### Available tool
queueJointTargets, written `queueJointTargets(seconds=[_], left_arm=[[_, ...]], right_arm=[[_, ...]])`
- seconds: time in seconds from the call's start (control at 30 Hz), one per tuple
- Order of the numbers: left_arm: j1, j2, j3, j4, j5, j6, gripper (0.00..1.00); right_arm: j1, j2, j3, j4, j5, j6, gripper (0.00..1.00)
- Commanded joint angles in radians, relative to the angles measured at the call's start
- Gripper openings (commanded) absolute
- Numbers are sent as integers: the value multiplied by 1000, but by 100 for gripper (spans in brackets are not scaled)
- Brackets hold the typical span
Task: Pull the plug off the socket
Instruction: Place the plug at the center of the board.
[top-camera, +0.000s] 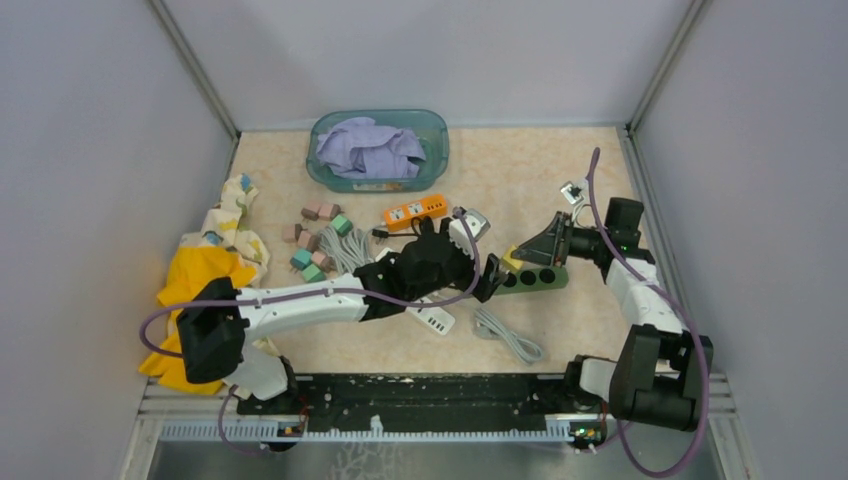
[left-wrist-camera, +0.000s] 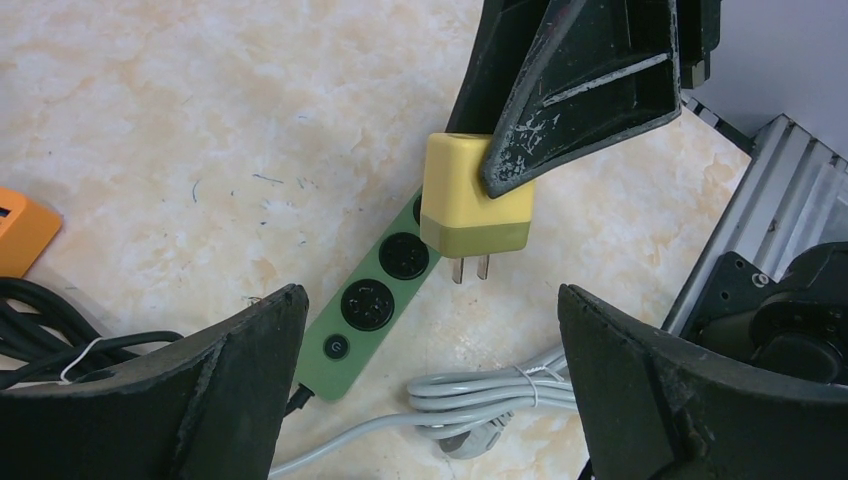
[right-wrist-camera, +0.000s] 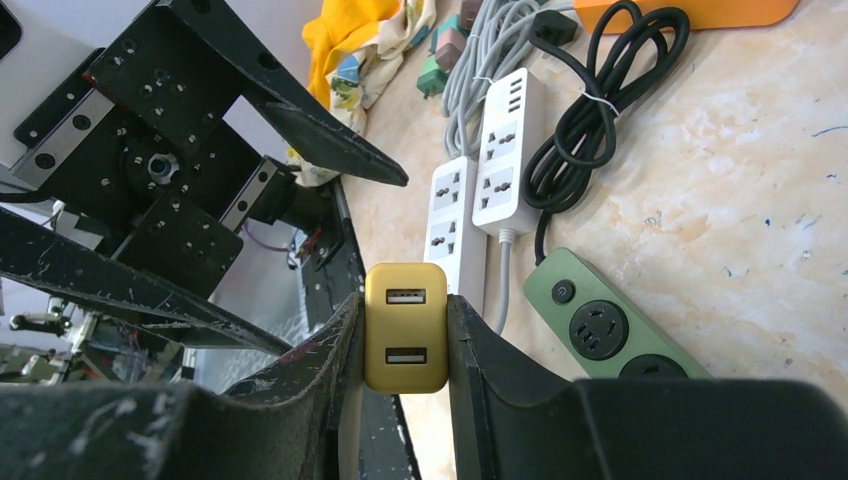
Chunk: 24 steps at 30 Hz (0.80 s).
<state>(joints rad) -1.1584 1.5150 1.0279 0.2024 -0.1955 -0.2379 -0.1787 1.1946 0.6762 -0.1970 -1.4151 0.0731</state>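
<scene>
Left wrist view: yellow plug (left-wrist-camera: 470, 190) sits lifted clear of green strip (left-wrist-camera: 388, 283), both prongs (left-wrist-camera: 468, 268) bare, no contact w/ sockets (left-wrist-camera: 367, 304). R gripper (right-wrist-camera: 405, 325) pinches plug by its sides, USB ports facing its own cam. L gripper (left-wrist-camera: 428, 300) spread wide, nothing in it, hovering over strip. Judgement: pull looks done, plug's out. Left, if anything: set plug down & back arms off.

The table (top-camera: 540, 180) carries a green socket strip (left-wrist-camera: 372, 305), white strips (right-wrist-camera: 505, 150), blocks (top-camera: 312, 242), cloths (top-camera: 205, 270) — and a teal basin (top-camera: 438, 140).
</scene>
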Motion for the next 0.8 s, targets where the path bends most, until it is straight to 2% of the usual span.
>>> queueJointTargets(seconds=[0.0, 0.33, 0.77], left_arm=[[3, -1, 34, -24, -3, -26, 100], [3, 5, 65, -90, -55, -63, 100], [-19, 56, 189, -245, -125, -35, 100]], right_arm=[[9, -12, 31, 22, -17, 0, 0], [14, -11, 28, 21, -19, -2, 0], [18, -5, 36, 4, -18, -15, 0]])
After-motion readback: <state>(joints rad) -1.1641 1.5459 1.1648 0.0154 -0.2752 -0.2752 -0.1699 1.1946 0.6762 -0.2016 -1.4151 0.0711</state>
